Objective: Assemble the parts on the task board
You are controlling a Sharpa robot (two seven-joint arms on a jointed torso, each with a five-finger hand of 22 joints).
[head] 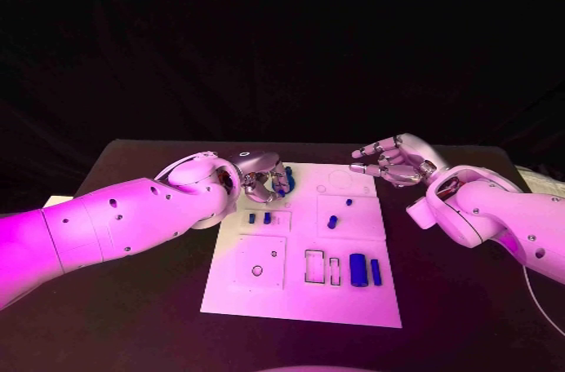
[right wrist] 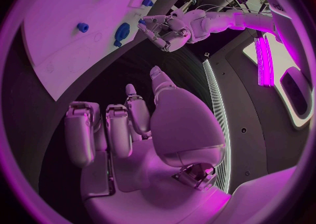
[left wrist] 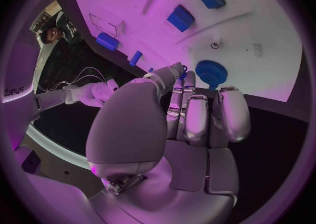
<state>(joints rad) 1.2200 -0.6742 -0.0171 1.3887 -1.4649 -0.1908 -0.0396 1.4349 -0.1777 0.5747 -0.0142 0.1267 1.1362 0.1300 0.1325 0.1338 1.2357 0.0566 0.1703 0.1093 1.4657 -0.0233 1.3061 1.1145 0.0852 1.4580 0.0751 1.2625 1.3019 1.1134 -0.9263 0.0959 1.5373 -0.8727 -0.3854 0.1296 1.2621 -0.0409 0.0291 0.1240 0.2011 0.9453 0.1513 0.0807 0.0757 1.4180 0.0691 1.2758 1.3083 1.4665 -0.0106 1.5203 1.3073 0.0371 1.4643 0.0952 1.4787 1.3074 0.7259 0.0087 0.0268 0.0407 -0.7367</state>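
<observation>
The white task board (head: pixel 300 294) lies in the middle of the table. My left hand (head: pixel 261 186) is over its far left corner. Its thumb and fingertips (left wrist: pixel 187 79) pinch a small blue part just above the board (left wrist: pixel 263 34); a blue gear (left wrist: pixel 210 71) shows beside the left hand (right wrist: pixel 165 29) in the right wrist view. My right hand (head: pixel 394 161) hovers past the far right corner, its fingers (right wrist: pixel 108 129) spread with nothing in them. Several small blue parts (head: pixel 333 221) and two longer blue blocks (head: pixel 357 270) lie on the board.
Empty outlined slots (head: pixel 316 266) and a small ring (head: pixel 258 269) mark the board's near half. Two blue blocks (left wrist: pixel 181 17) lie near the left hand. The black table (head: pixel 141 307) surrounds the board, with a pale object (head: pixel 59 201) at its left edge.
</observation>
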